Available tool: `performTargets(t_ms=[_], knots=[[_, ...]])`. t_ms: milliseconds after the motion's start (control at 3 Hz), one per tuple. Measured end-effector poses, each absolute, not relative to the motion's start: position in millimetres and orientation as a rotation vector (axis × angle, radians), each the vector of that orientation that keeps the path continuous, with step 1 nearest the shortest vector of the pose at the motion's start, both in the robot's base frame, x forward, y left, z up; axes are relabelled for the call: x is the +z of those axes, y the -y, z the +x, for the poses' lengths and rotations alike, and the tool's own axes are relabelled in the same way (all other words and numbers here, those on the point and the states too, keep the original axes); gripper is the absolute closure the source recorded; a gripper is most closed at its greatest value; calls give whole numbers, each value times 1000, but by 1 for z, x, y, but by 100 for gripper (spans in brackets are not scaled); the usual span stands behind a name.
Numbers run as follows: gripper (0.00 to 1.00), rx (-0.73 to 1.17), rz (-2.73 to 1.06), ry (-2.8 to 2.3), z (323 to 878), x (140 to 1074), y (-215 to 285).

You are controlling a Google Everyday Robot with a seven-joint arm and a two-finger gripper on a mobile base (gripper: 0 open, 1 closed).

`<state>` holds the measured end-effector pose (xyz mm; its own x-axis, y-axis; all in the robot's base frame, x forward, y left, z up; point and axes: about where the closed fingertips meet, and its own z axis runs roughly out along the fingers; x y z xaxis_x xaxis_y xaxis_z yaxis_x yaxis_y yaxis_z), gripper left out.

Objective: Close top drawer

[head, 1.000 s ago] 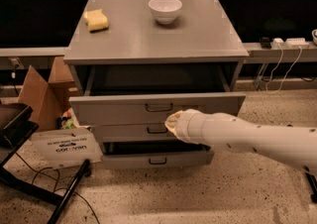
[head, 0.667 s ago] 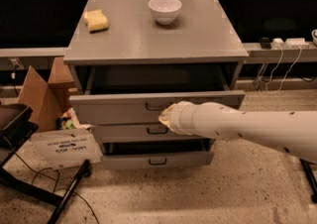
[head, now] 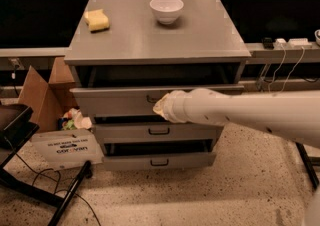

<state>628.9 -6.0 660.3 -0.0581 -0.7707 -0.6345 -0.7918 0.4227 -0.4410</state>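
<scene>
Speckled stone floor [head: 240, 190] is seen nearest, with a black stand [head: 30, 190] and a thin cable lying on it at the left. A white sign [head: 65, 147] is propped just beside the stand, and an open cardboard box [head: 37, 95] is placed behind it, next to a grey cabinet.

Three grey drawers are set in the cabinet. The bottom drawer [head: 185, 161] is pulled out a little. The middle drawer [head: 125, 132] is seen above it. A thick white arm [head: 250, 115] is stretched in from the right, across the drawer fronts. Its tool [head: 161, 106] is pressed against the front of the top drawer [head: 110, 101], just beside the small dark handle [head: 151, 100]. Whether the tool is wide or narrow cannot be told, and nothing is seen held in it. The top drawer is pulled partway out, and a dark gap is seen above it, under the tabletop [head: 200, 30].

On the tabletop, a yellow sponge [head: 97, 20] is laid at the left and a white bowl [head: 166, 9] is set near the back middle, well apart. Farther back, dark shelves and plugs [head: 290, 42] are seen.
</scene>
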Motion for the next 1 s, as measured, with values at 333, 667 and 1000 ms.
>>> performTargets(t_ms=[333, 667, 1000], knots=[[100, 30, -1343, -1816, 629, 661, 5], [100, 27, -1352, -1806, 655, 669, -12], [84, 27, -1352, -1806, 653, 670, -13]])
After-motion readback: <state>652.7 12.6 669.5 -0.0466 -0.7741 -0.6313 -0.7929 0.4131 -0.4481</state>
